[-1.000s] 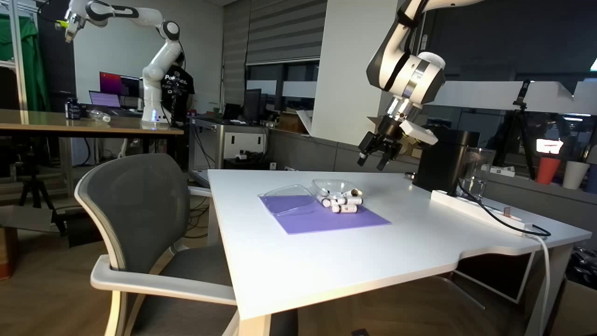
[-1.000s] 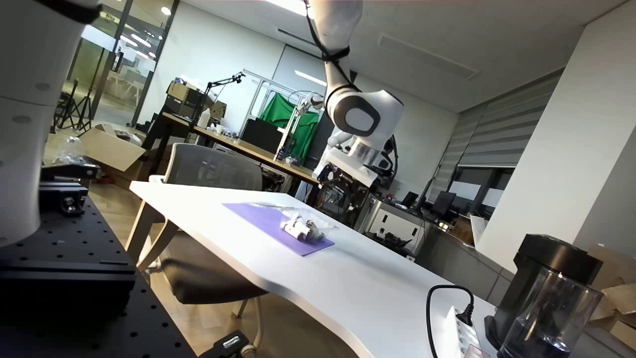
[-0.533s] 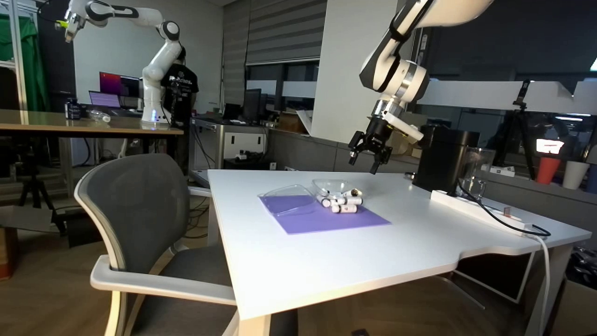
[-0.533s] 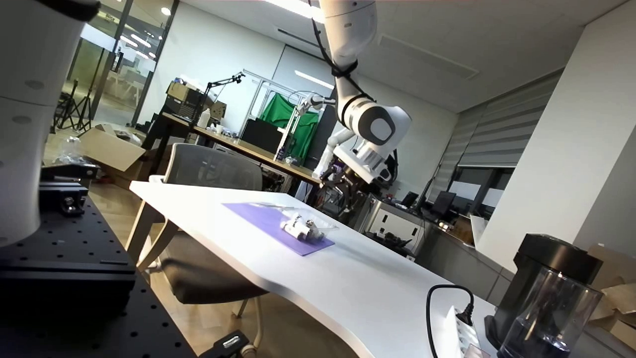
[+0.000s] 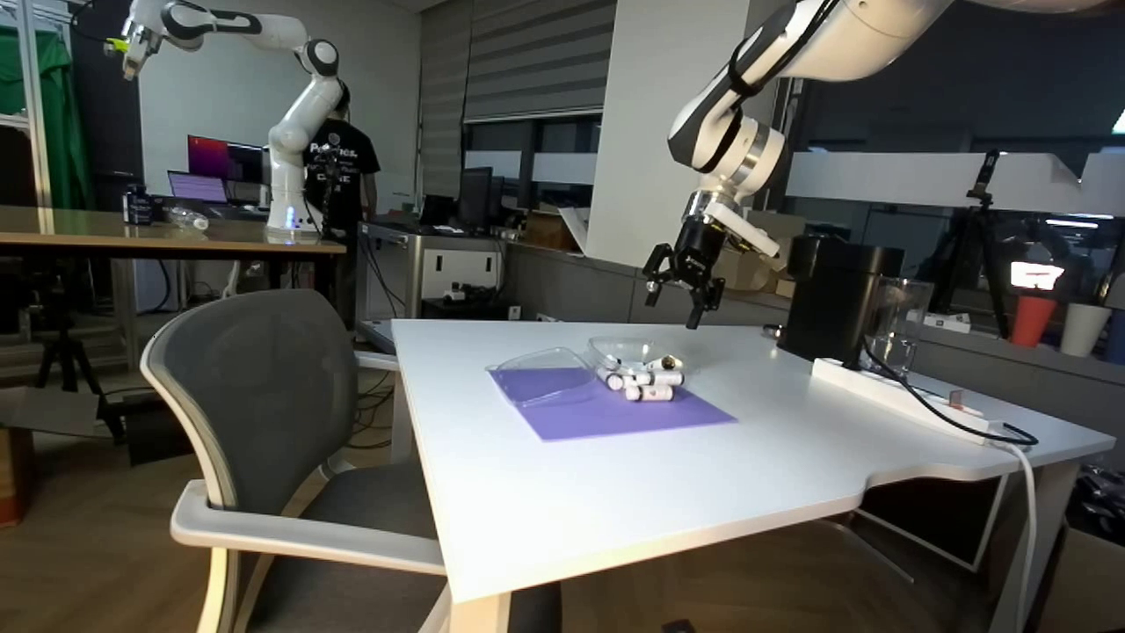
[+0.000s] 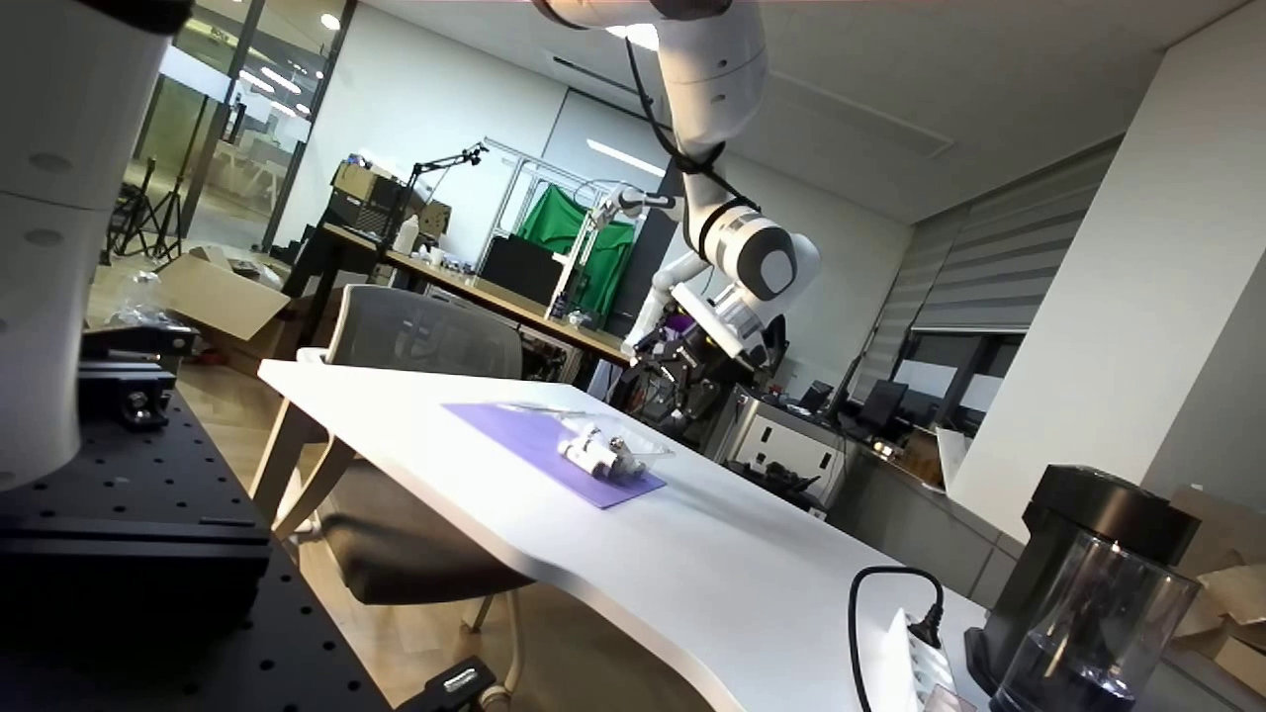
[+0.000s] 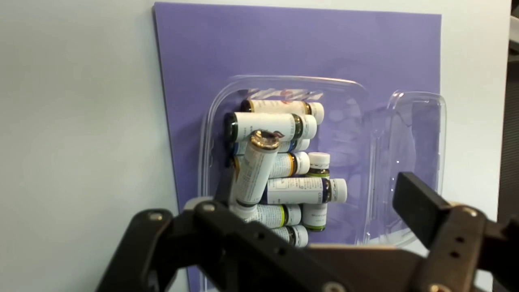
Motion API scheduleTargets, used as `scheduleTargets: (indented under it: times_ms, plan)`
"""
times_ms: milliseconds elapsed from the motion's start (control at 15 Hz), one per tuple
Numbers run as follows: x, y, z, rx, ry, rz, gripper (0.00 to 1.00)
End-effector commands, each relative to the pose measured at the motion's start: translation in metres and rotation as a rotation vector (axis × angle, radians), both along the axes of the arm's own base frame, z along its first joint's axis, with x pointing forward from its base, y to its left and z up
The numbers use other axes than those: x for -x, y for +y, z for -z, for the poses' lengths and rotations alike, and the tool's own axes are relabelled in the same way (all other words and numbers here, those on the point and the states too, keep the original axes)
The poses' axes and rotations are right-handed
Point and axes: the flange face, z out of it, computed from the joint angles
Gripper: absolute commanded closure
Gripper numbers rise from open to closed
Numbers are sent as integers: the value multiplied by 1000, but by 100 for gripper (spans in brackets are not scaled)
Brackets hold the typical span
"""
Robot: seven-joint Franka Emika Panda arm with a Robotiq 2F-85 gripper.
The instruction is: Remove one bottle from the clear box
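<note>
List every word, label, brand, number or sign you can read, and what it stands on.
No whole word reads clearly anywhere.
Bottle labels in the wrist view: print too small and blurred.
Black shirt in an exterior view: seems to start "P"; the rest is too blurred.

A ceiling light (image 6: 642, 38) glares, and highlights streak the clear box (image 7: 339, 80).

The arm (image 5: 743, 149) is smooth, rounded and white, with black straps (image 6: 700, 158) and a black cable (image 6: 648, 107) along it; it bears a grey disc (image 6: 777, 271) rimmed in black. A white slab (image 5: 744, 230) sits at four o'clock of a shiny silver collar (image 5: 700, 202). In the wrist view, the black fingers (image 7: 421, 209), at seven and four o'clock, carry round metal screws (image 7: 209, 207).
</note>
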Motion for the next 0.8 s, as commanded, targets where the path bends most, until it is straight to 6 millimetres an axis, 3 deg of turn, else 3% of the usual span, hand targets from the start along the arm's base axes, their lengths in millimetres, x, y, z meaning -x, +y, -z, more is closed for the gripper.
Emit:
scheduleTargets:
  times_ms: [0, 400, 733]
  plan:
    - [-1, -2, 1, 0, 1, 0, 0]
    - [-2, -2, 0, 2, 3, 0, 0]
    - [-1, -7, -13, -60, 123, -12, 0]
